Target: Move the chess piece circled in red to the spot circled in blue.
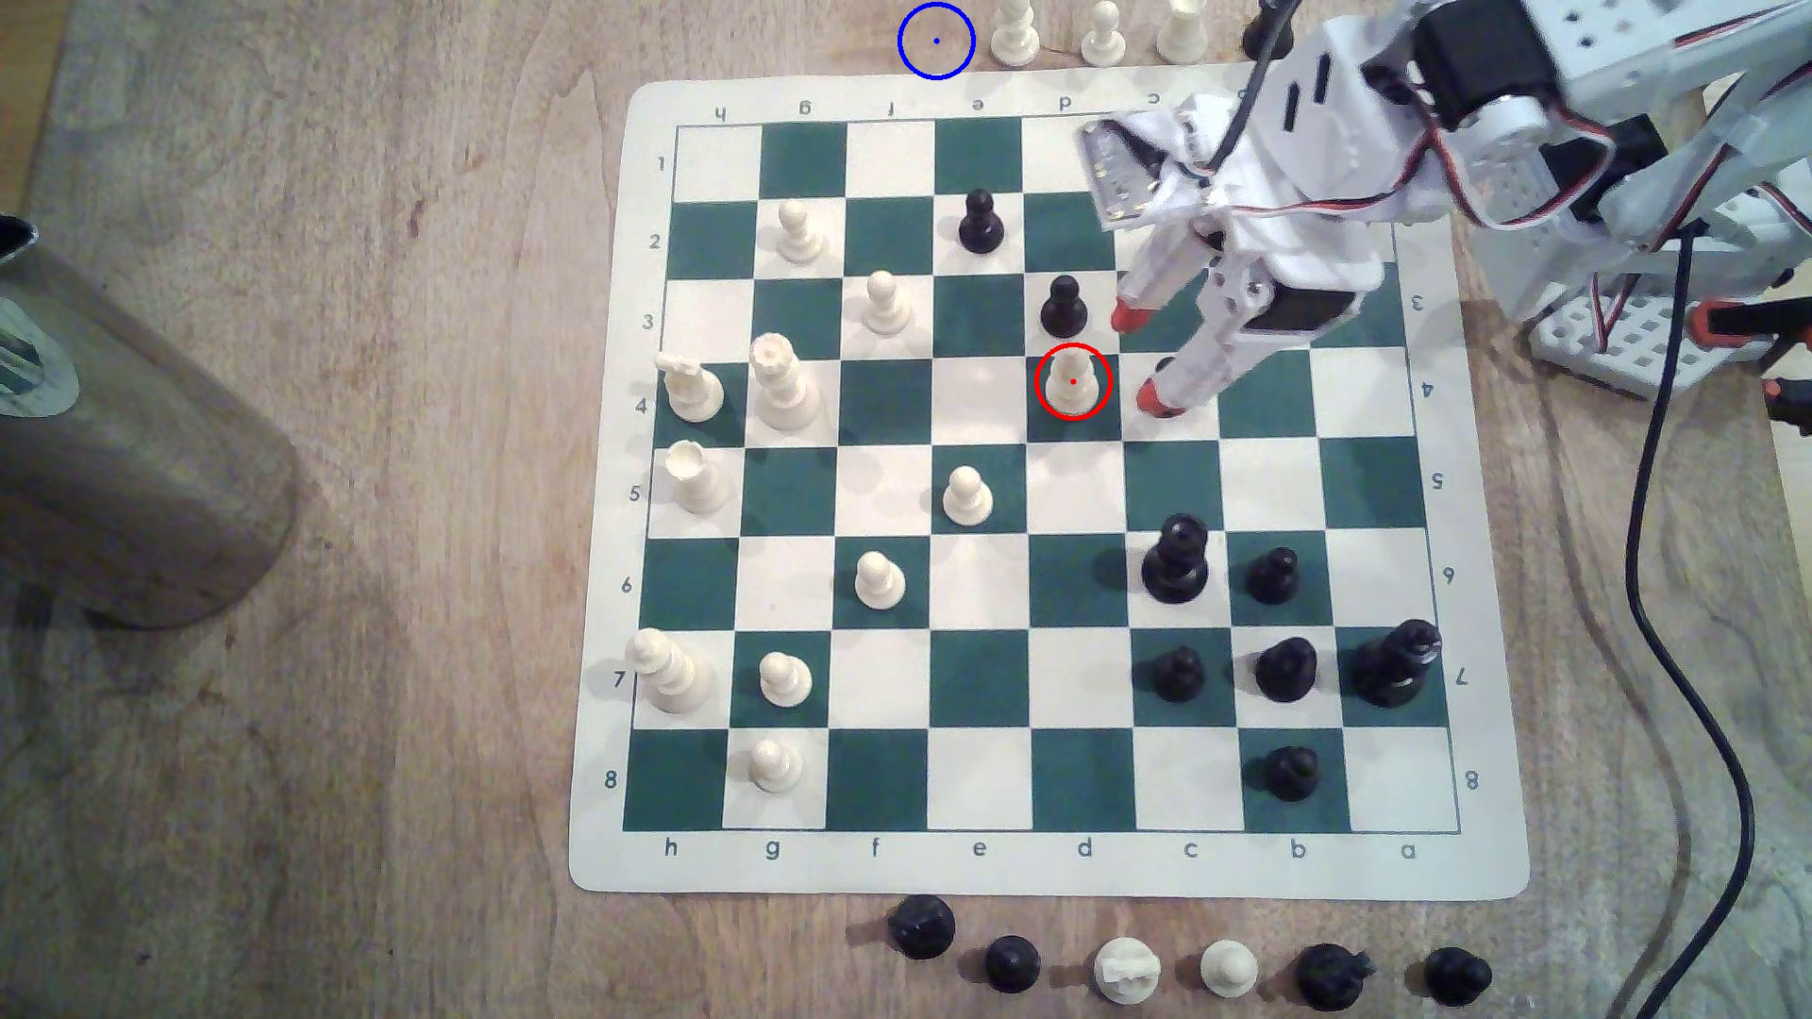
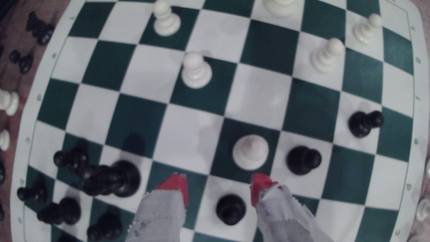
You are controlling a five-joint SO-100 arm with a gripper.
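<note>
Chessboard (image 1: 1049, 872) of green and white squares lying on a wood-grain tabletop (image 1: 392, 490), seen from above in the exterior view. The white piece ringed in red (image 1: 1072, 380) stands upright on a green square in file d, row 4; in the wrist view the same piece (image 2: 250, 152) appears from nearly overhead, so its wide base shows around its small pointed tip. A black pawn (image 1: 1063, 306) stands on the next square toward row 3.

The gripper (image 1: 1144, 358) hangs just to the exterior view's right of the ringed piece, with its 2 red-tipped fingers spread wide and nothing held between them; no contact with the piece can be seen. In the wrist view the gripper (image 2: 218, 189) shows both red fingertips (image 2: 176, 185), with a second black pawn (image 2: 230, 209) visible in the gap between them; in the exterior view that pawn is almost wholly covered by the arm. Whether the tips touch the board cannot be judged from either view.

The blue ring with centre dot (image 1: 935, 40) marks bare tabletop just beyond the board's row-1 edge, near file e to f and well apart from the ringed piece. White pieces beside it, at the exterior view's right, are cut off by the frame edge. A row of 6 captured pieces (image 1: 1177, 965) lies off the board past row 8. A metallic cylinder (image 1: 118, 441) at the exterior view's left is partly cropped, and its label is unreadable.
</note>
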